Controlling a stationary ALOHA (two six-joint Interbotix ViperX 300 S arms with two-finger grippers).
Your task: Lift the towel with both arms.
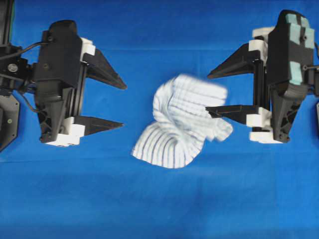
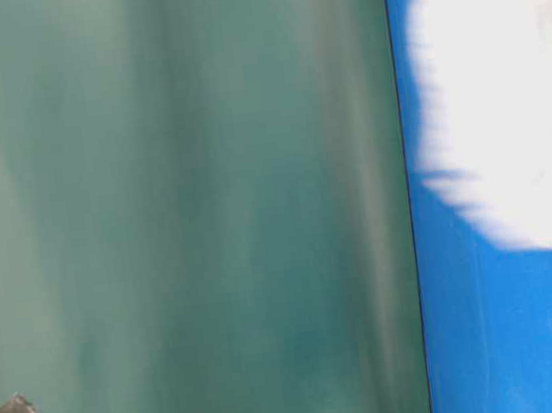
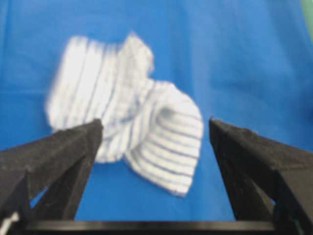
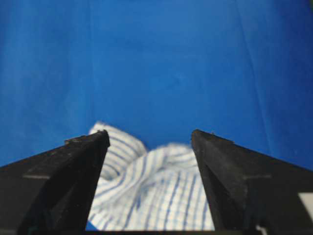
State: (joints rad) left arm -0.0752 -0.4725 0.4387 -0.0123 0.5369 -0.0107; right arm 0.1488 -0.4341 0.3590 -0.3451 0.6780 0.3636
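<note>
The towel (image 1: 182, 122), white with thin blue stripes, is crumpled and motion-blurred over the blue covering between the two arms. My left gripper (image 1: 123, 105) stands open to its left, fingers apart and clear of the cloth. My right gripper (image 1: 208, 93) is open too; its lower finger (image 1: 227, 110) overlaps the towel's right edge. In the left wrist view the towel (image 3: 146, 127) lies ahead of the open left gripper (image 3: 155, 121). In the right wrist view the towel (image 4: 151, 191) shows below and between the spread fingers of the right gripper (image 4: 150, 132). Neither gripper holds anything.
The blue table covering (image 1: 159, 209) fills the overhead view. The table-level view shows a green wall (image 2: 187, 217), the blue covering (image 2: 494, 341) and the towel as a white blur (image 2: 505, 98). Dark arm hardware (image 1: 7, 99) sits at the left edge.
</note>
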